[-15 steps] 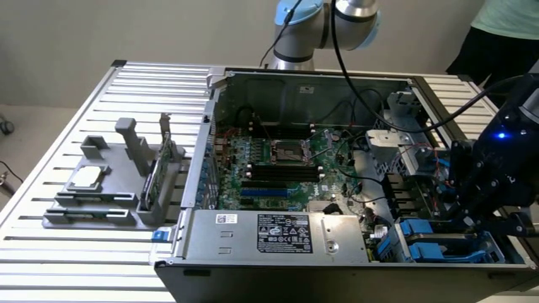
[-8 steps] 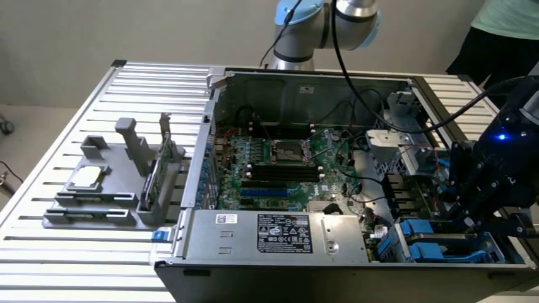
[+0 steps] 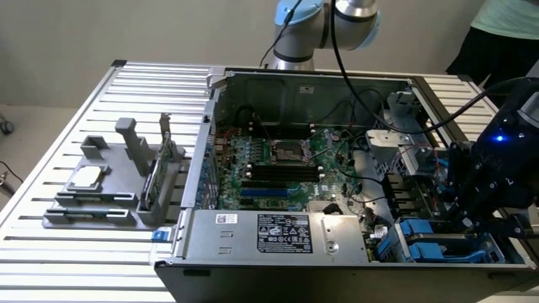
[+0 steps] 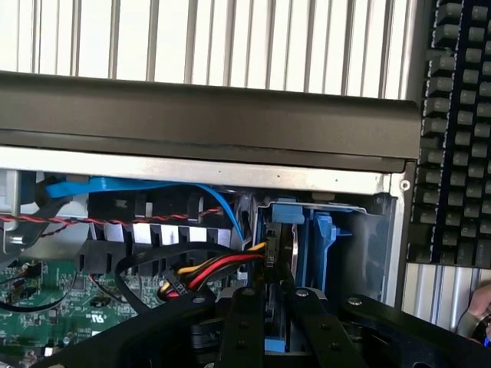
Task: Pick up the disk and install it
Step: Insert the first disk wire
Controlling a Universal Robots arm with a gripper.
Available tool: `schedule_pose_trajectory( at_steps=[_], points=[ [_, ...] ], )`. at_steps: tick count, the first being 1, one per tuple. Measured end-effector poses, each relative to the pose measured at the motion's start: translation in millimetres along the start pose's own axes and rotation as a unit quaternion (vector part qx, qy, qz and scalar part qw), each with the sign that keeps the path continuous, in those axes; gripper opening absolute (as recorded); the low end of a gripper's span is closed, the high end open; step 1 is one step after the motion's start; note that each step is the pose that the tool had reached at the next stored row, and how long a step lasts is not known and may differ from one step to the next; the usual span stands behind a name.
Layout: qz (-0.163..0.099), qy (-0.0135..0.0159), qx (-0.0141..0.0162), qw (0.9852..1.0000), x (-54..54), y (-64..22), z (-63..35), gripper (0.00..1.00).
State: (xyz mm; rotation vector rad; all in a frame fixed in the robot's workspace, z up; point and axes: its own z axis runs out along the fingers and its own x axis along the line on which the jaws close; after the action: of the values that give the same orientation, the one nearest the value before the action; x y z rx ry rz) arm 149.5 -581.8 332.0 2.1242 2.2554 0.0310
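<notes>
We see the hand [image 4: 268, 307] low in the open computer case [image 3: 295, 85], at the drive bays in the corner on the exterior view's right. Its two black fingers [image 4: 244, 322] are clenched on the disk [image 4: 278, 253], which stands on edge between them, its blue rail uppermost, just beside the blue bay bracket [image 4: 324, 238]. The case sits on a slatted metal worktop [image 3: 50, 252]. A keyboard [image 4: 456, 130] lies beside the case.
</notes>
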Motion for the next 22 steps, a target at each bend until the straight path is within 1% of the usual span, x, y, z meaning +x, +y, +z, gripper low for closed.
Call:
schedule_pose_trajectory(
  at_steps=[4, 6, 7, 10, 11, 19, 21, 22],
  points=[
    [-0.001, -0.0001, 0.0001, 1.0000, 0.0, -0.4, -0.1, 0.18],
    [-0.001, 0.0000, 0.0001, 1.0000, 0.0, -0.4, -0.1, 0.20],
    [-0.002, 0.0001, 0.0000, 1.0000, 0.1, -0.4, -0.3, 0.26],
    [-0.002, -0.0001, 0.0000, 1.0000, 0.0, -0.1, -4.8, 0.26],
    [-0.002, -0.0001, 0.0001, 1.0000, -0.1, 0.0, -7.9, 0.26],
    [-0.002, 0.0000, 0.0003, 1.0000, -0.7, 0.7, -42.1, 0.26],
    [-0.002, -0.0001, 0.0004, 1.0000, -0.6, -2.2, -46.9, 0.26],
    [-0.002, 0.0001, 0.0004, 1.0000, -0.3, -5.7, -47.7, 0.26]
  ],
)
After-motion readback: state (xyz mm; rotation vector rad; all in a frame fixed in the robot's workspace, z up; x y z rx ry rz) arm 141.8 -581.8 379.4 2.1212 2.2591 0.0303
